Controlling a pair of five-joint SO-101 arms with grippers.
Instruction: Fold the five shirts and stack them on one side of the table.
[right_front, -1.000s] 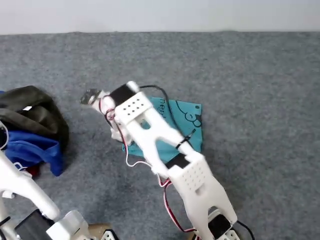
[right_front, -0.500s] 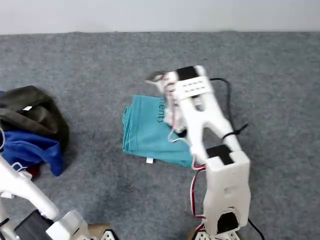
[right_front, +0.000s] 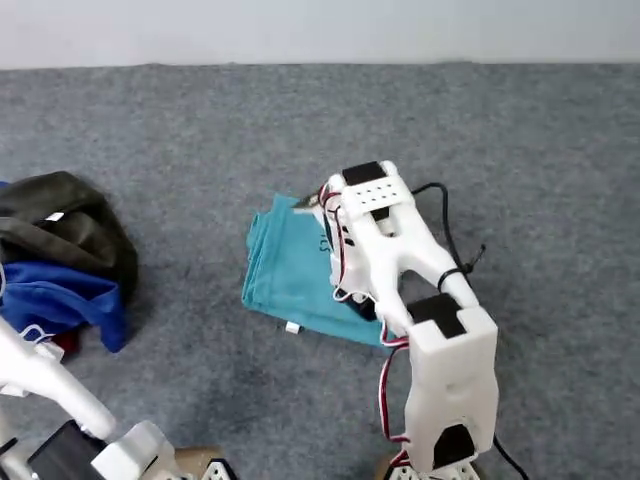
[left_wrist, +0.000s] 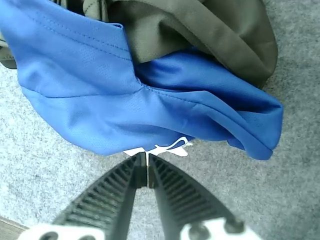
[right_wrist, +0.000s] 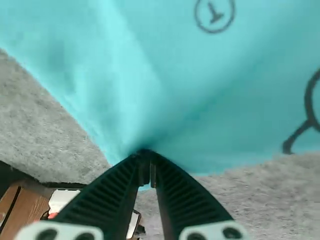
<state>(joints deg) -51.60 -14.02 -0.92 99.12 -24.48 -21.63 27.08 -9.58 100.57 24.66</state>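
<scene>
A teal shirt (right_front: 285, 275) lies roughly folded in the middle of the grey table. My right gripper (right_front: 318, 208) is at its near edge, under the white wrist. In the right wrist view, the right gripper (right_wrist: 146, 170) is shut, with the teal shirt (right_wrist: 165, 75) puckering into its tips. At the left edge a dark olive shirt (right_front: 70, 225) lies heaped on a blue shirt (right_front: 65, 300). My left gripper (left_wrist: 147, 172) is shut just off the hem of the blue shirt (left_wrist: 115, 95), next to a white tag (left_wrist: 165, 148), with nothing between its fingers.
A sliver of red cloth (right_front: 62, 343) peeks out under the blue shirt. The left arm's white link (right_front: 50, 385) crosses the near left corner. Open grey carpet (right_front: 540, 180) covers the table's right side and the back. A pale wall runs along the far edge.
My right arm swung from the teal shirt's left side across to its far right, then came down on the near edge. The shirt's near corner shifted slightly. The left arm kept still.
</scene>
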